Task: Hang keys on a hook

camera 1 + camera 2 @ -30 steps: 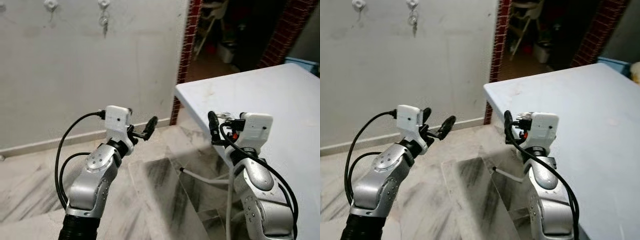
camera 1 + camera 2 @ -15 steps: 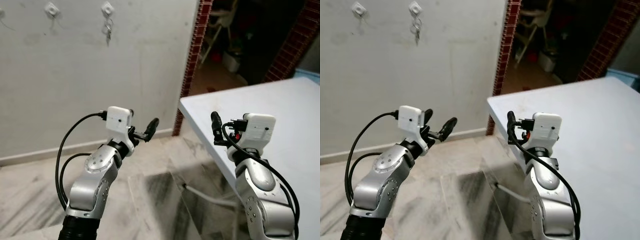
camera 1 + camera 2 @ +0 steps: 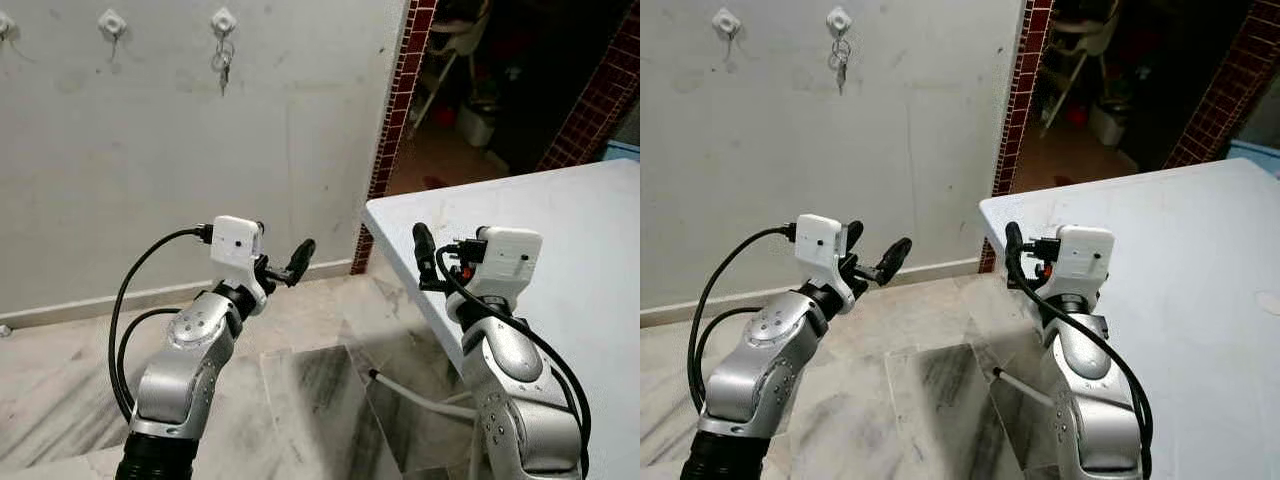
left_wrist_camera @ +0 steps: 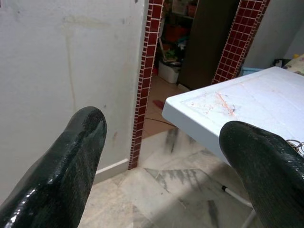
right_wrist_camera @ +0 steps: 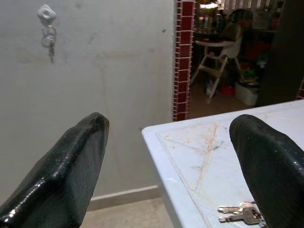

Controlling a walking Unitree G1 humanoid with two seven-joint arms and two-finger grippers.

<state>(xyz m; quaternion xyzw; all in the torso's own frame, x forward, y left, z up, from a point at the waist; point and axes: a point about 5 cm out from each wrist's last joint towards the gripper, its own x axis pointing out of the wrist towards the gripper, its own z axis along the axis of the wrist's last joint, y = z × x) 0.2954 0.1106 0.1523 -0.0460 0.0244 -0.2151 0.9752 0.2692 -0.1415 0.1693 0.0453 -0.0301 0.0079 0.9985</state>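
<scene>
Your left pincer (image 3: 283,270) is raised in front of the grey wall (image 3: 150,150), over the marble floor (image 3: 300,390), with its two black fingers (image 4: 66,171) spread wide and nothing between them. Your right pincer (image 5: 171,175) is also spread wide and empty; it sits at the near corner of the white table (image 3: 580,230), pointing toward the wall and the brick-edged doorway (image 3: 480,80).

One set of keys (image 5: 241,213) lies flat on the table near its edge, just ahead of your right pincer and between its fingers as seen from the right wrist; neither finger touches them. A thin ring of some kind shows at the table edge in the left wrist view, but you cannot tell what it is.

High on the wall there is a row of small white hooks. One hook (image 3: 223,20) already carries another bunch of keys (image 3: 223,68) hanging straight down. The hook beside it (image 3: 111,22) has only a short stub below it. Both hooks are well apart from your pincers.
</scene>
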